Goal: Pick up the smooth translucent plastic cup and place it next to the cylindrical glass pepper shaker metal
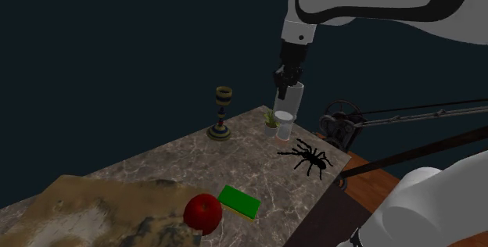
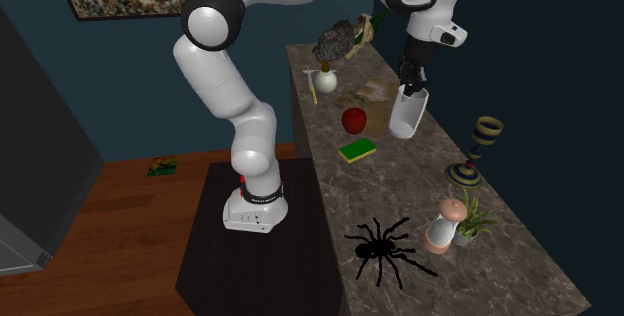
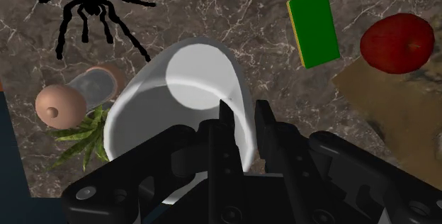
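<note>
Clasping one white cup [image 3: 177, 91] aloft, the hand [image 3: 244, 127] hangs apart from one shaker [image 3: 76, 96]

Dark marble worktop [image 1: 156, 167] w/ black spider figure [image 1: 307, 158]. Flat green sponge [image 1: 238, 202] near spider, round red apple [image 1: 202, 212] just past sponge. Striped goblet-shaped vase [image 1: 222, 112] well apart from spider.

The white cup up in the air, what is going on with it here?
The white Franka arm has the translucent white cup pinched at its rim between shut jaws, held in the air above the marble counter. The pepper shaker stands upright beside a small green plant, near a black spider figure. The cup is not yet set down next to it.
</note>
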`<state>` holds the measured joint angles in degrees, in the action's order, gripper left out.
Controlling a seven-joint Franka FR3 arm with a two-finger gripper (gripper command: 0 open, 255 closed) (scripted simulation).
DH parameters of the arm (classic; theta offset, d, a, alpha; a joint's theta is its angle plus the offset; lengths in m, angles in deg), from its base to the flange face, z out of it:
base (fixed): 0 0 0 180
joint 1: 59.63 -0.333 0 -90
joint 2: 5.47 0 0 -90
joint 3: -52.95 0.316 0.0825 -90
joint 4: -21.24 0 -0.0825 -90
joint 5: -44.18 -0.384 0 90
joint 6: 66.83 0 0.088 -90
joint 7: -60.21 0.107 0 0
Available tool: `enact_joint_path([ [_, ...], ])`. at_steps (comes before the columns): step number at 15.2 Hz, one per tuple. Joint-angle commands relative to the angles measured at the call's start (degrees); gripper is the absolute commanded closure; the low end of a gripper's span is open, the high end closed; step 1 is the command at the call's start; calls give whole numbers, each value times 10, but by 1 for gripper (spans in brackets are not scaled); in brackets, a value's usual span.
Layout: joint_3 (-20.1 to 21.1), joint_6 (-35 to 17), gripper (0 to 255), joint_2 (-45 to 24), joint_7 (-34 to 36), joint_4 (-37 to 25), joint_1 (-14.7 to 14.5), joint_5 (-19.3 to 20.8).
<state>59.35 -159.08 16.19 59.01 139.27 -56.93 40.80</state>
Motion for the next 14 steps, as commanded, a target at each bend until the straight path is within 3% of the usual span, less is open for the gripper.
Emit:
enact_joint_path([
  [1, -14, -3, 255, -23, -22, -20, 9, 9],
  [8, -59, -1, 255, -126, -91, -122, 39, 30],
  [14, -59, -48, 255, -123, -92, -73, 40, 30],
])
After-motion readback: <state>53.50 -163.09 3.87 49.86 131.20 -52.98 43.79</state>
